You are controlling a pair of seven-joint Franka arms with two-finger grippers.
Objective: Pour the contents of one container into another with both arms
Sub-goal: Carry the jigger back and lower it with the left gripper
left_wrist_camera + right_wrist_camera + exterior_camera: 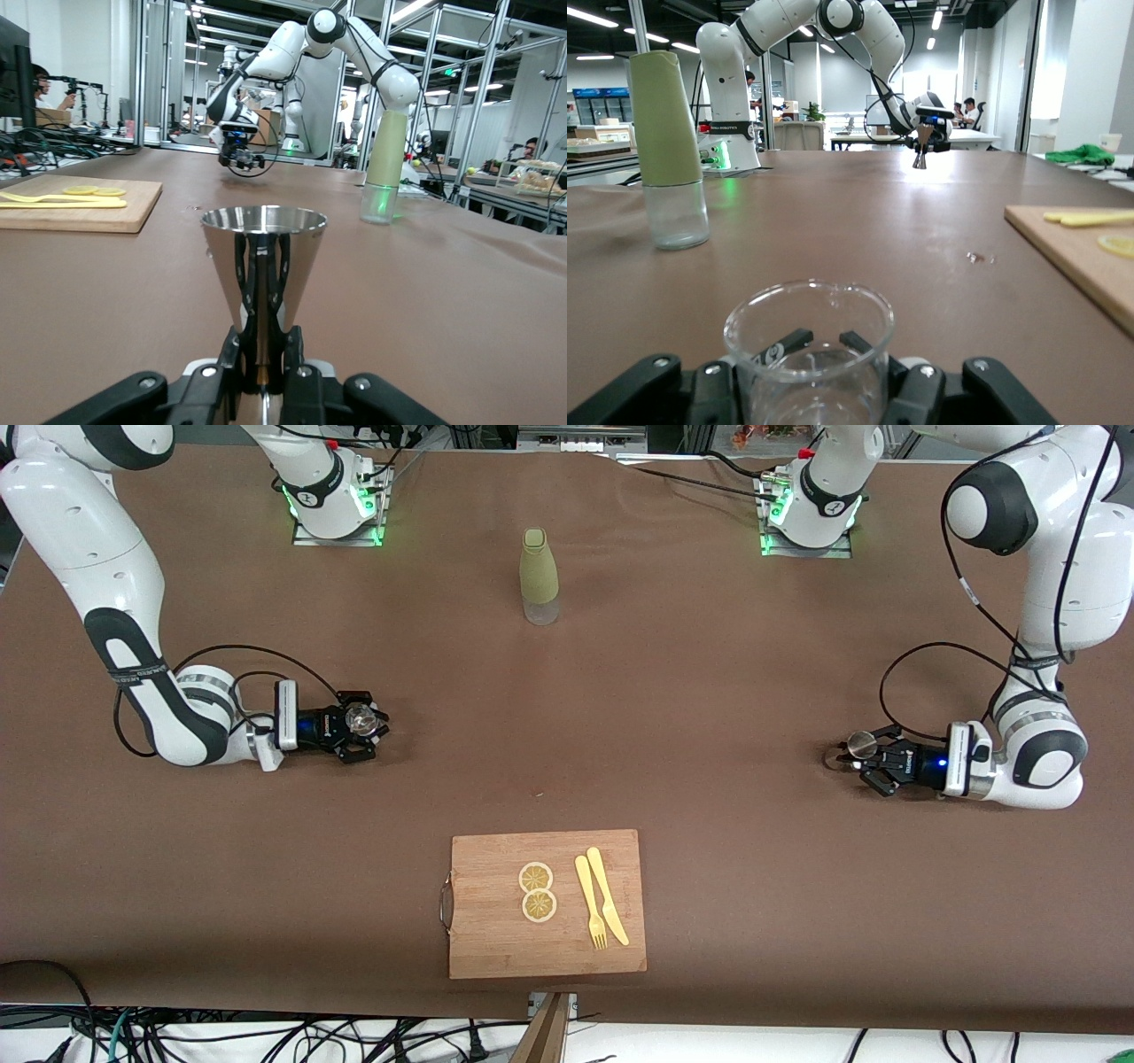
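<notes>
We've got the left pincer point(858, 757) clamped on the jigger point(860, 745), the right pincer point(361, 731) clamped on the glass cup point(360, 718), both seemingly low over the table point(673, 691); set them down.

Brown cloth point(673, 691) covers the whole table, a few creases in it. Below its near edge: white floor w/ tangled black and green cables point(266, 1036), plus a wooden post point(547, 1032) at mid-edge. Wrist views show a big lab hall: metal frame posts point(430, 71), ceiling strip lights point(594, 18), grey walls, bright window area point(1032, 80), desks w/ clutter point(53, 137). People sit at desks far off point(970, 111).
</notes>
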